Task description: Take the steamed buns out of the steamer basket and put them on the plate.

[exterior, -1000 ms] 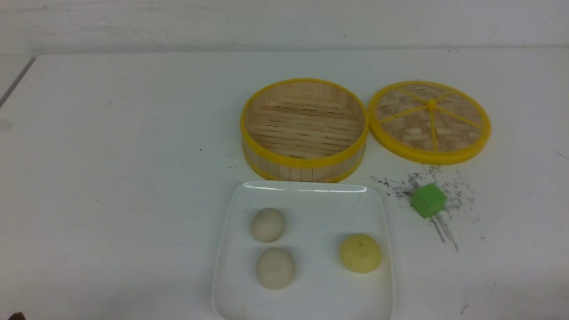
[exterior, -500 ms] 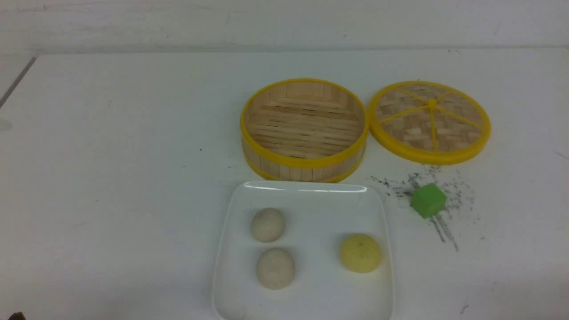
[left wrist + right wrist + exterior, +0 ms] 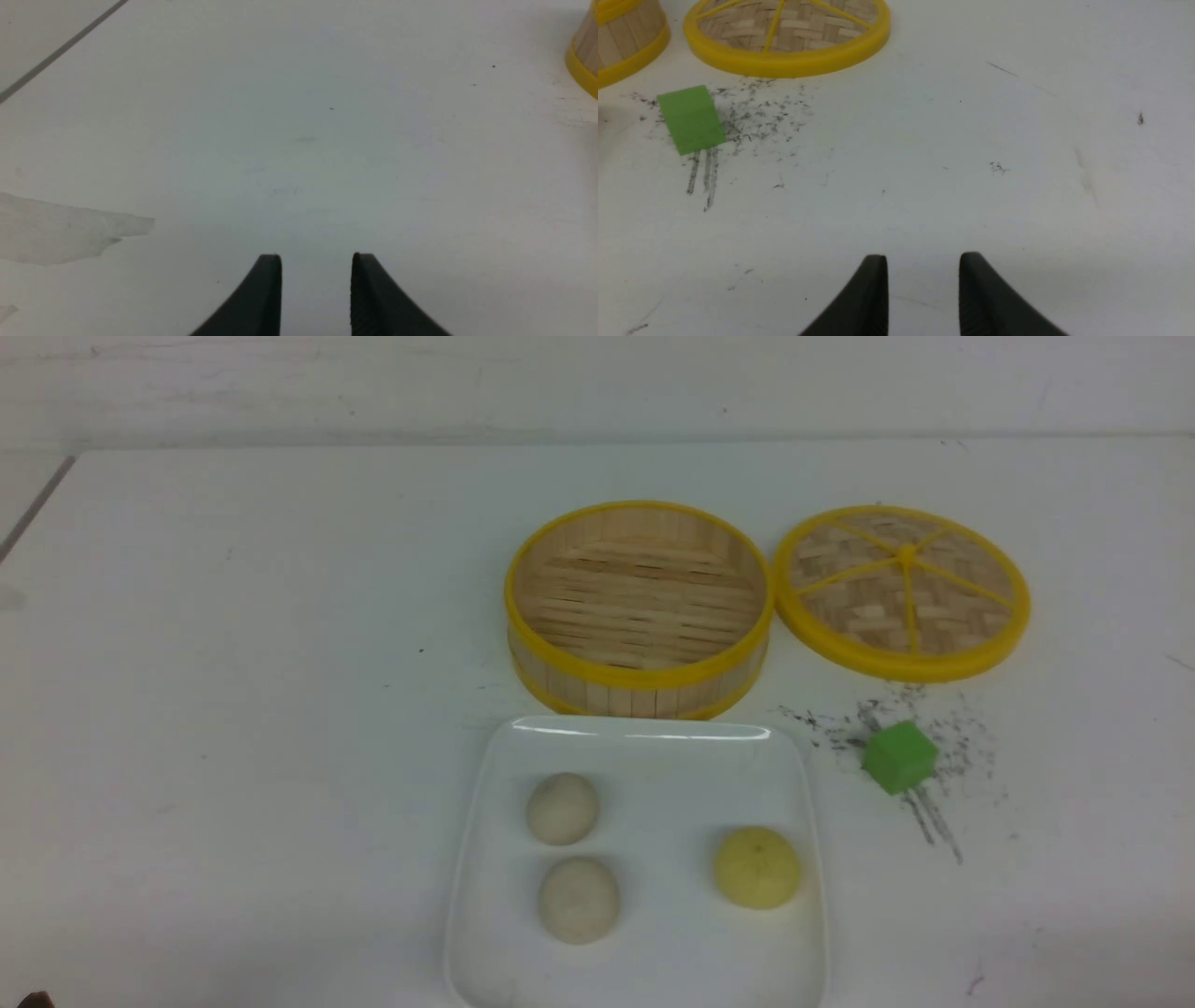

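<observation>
Three steamed buns lie on the white square plate: two off-white ones at its left and a pale yellow one at its right. Behind the plate stands the steamer basket, with nothing on its slatted floor. A sliver of the basket shows in the left wrist view. My left gripper hangs open over bare table, nothing between its fingers. My right gripper is open too, over bare table near the green cube. Only a dark tip of my left gripper shows in the front view, at the bottom left corner.
The flat woven lid with yellow rim lies right of the basket, also the lid in the right wrist view. A green cube sits among dark scuff marks right of the plate. A table edge line runs at the far left.
</observation>
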Action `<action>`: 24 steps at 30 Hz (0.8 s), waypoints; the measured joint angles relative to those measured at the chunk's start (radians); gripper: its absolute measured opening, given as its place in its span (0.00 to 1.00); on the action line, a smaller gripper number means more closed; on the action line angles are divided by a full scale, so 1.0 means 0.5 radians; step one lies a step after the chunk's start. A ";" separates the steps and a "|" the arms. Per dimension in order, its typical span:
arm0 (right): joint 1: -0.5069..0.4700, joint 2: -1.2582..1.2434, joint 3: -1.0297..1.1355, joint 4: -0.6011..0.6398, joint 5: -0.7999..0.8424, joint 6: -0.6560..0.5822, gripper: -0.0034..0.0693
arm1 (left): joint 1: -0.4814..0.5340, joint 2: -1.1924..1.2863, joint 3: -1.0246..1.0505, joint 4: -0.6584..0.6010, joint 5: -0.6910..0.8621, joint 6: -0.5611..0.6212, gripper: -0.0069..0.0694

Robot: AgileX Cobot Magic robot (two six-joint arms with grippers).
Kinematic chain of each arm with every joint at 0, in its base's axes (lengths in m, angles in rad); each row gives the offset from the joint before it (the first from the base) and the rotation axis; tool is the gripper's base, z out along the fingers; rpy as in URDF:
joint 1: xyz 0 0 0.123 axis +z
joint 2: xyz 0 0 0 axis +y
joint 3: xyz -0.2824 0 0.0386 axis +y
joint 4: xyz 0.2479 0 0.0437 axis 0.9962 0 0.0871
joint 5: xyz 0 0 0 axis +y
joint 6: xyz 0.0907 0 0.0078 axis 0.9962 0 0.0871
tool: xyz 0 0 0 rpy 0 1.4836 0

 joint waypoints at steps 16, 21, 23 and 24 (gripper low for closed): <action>0.000 0.000 0.000 0.067 -0.006 0.000 0.38 | -0.055 0.000 0.000 0.000 0.000 0.000 0.41; 0.000 0.000 0.000 0.068 -0.006 0.000 0.38 | -0.187 0.000 0.000 0.000 0.000 0.000 0.41; 0.000 0.000 0.000 0.070 -0.006 0.000 0.38 | -0.217 0.000 0.000 0.000 0.000 0.000 0.41; 0.000 0.000 0.000 0.070 -0.006 0.000 0.38 | -0.228 0.000 0.000 0.000 0.000 0.000 0.41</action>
